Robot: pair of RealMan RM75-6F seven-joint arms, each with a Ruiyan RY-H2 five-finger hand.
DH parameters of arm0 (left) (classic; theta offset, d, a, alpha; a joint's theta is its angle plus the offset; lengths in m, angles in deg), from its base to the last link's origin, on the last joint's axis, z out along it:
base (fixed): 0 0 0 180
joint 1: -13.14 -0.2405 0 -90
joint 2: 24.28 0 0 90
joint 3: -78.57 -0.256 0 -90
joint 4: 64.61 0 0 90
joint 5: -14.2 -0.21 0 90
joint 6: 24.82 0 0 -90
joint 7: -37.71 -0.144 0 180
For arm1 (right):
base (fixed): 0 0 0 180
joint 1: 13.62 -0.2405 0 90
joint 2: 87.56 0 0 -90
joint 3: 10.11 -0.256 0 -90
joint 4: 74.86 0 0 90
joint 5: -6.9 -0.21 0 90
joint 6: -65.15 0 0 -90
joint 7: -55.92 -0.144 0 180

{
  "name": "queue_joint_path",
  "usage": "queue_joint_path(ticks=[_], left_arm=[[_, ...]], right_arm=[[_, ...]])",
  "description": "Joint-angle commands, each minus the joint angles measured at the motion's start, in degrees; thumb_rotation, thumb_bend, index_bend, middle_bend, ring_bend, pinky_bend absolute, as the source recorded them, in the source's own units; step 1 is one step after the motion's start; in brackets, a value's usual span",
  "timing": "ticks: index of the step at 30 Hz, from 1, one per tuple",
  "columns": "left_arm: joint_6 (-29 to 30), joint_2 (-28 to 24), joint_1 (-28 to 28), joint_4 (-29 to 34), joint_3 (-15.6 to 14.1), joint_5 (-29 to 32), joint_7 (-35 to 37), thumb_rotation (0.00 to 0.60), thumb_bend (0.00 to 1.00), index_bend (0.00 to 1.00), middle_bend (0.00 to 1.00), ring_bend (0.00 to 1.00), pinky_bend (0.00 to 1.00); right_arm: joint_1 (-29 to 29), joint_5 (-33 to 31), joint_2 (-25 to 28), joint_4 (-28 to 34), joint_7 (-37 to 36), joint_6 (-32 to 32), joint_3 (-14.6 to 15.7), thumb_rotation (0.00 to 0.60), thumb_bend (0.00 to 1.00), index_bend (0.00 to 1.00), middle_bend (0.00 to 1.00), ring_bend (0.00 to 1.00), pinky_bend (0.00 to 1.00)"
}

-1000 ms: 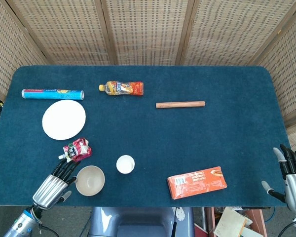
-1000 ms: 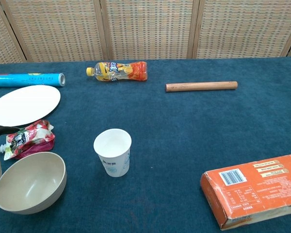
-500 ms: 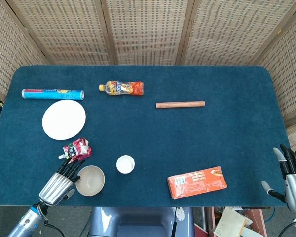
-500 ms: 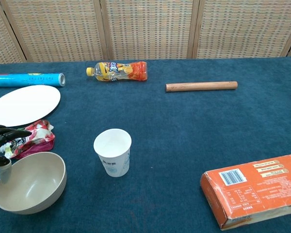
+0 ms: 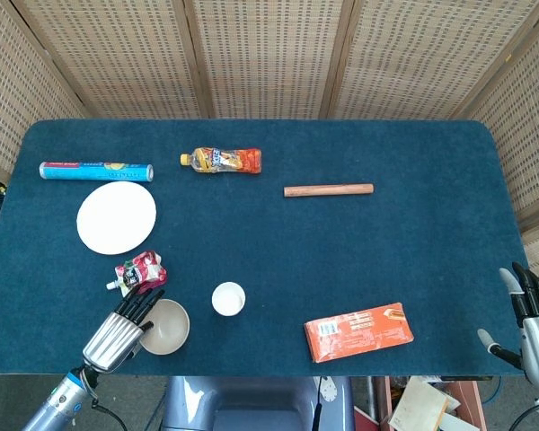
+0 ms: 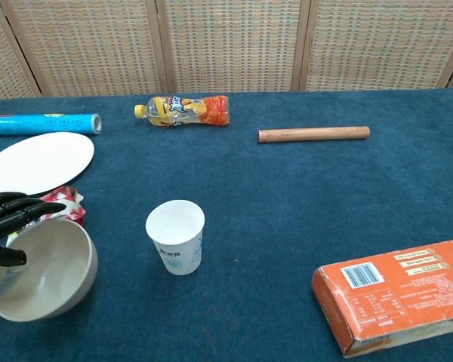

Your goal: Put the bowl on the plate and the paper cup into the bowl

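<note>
Gripping the beige round bowl by its left rim, the left hand tilts it beside the white paper cup; right hand hangs released, off the counter.

Left hand low at near left, fingers apparently gripping the bowl, right hand upright, fingers spread

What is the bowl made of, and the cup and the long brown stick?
The bowl looks like matte beige plastic or ceramic; I can't tell which. The cup seems paper: thin white wall with faint blue print. The stick looks wooden: brown, smooth, with a grainy tone.
</note>
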Motion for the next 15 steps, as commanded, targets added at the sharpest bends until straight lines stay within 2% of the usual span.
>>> queue_joint_path(ticks=[1, 8, 15], left_arm=[[0.51, -0.01, 0.07, -0.08, 0.02, 0.11, 0.21, 0.6, 0.32, 0.66, 0.0, 0.0, 0.0], [2.93, -2.15, 0.31, 1.59, 1.08, 0.77, 1.52, 0.6, 0.32, 0.66, 0.0, 0.0, 0.0], [3.87, -5.97, 1.05, 3.76, 3.94, 4.28, 3.55, 0.6, 0.32, 0.66, 0.0, 0.0, 0.0]], right_arm=[[-0.02, 0.06, -0.01, 0.01, -0.02, -0.04, 0.03, 0.6, 0.17, 0.0, 0.0, 0.0, 0.0], [-0.04, 0.17, 0.09, 0.06, -0.28, -0.08, 0.08, 0.6, 0.17, 0.0, 0.0, 0.0, 0.0], [-0.04, 0.2, 0.18, 0.02, -0.56, -0.26, 0.19, 0.6, 0.17, 0.0, 0.0, 0.0, 0.0]])
